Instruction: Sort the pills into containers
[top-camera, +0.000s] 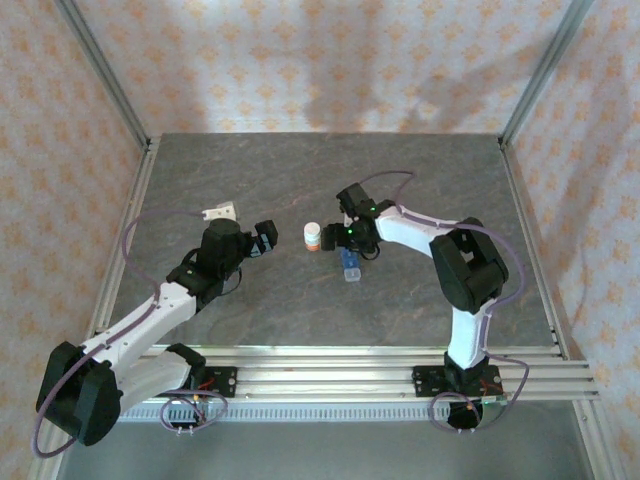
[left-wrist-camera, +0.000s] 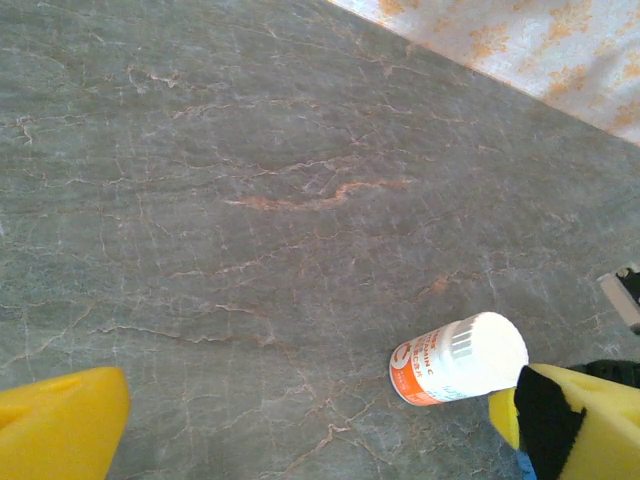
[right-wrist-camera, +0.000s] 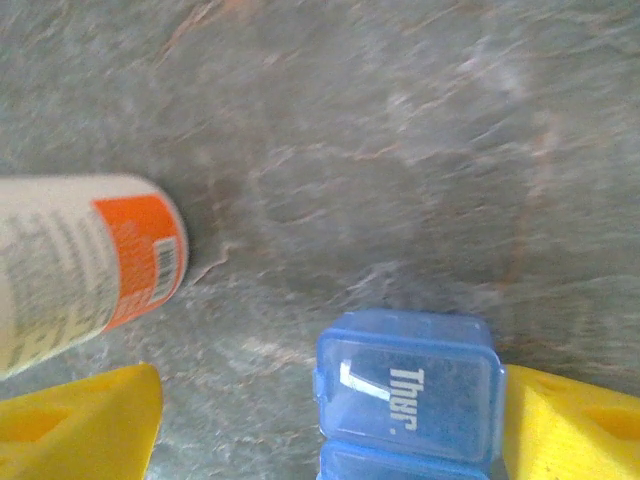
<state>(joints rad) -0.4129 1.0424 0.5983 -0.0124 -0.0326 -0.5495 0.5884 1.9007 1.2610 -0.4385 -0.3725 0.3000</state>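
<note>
The blue translucent pill box (right-wrist-camera: 410, 395), the containers, lies flat on the table with its end lid marked "Thur."; from above it is the small strip (top-camera: 349, 265) near the centre. My right gripper (right-wrist-camera: 325, 430) (top-camera: 347, 248) is open over this end. The box sits against the right fingertip (right-wrist-camera: 570, 425), and a wide gap separates it from the left one. A white and orange pill bottle (top-camera: 313, 237) (right-wrist-camera: 80, 260) (left-wrist-camera: 458, 360) stands capped just left of the box. My left gripper (left-wrist-camera: 310, 430) (top-camera: 270, 238) is open and empty, left of the bottle. The pills are out of view.
The grey marbled table (top-camera: 300, 170) stretches bare behind the arms. A small white camera mount sits on the left arm's wrist. Patterned walls and metal posts bound the table at the back and sides.
</note>
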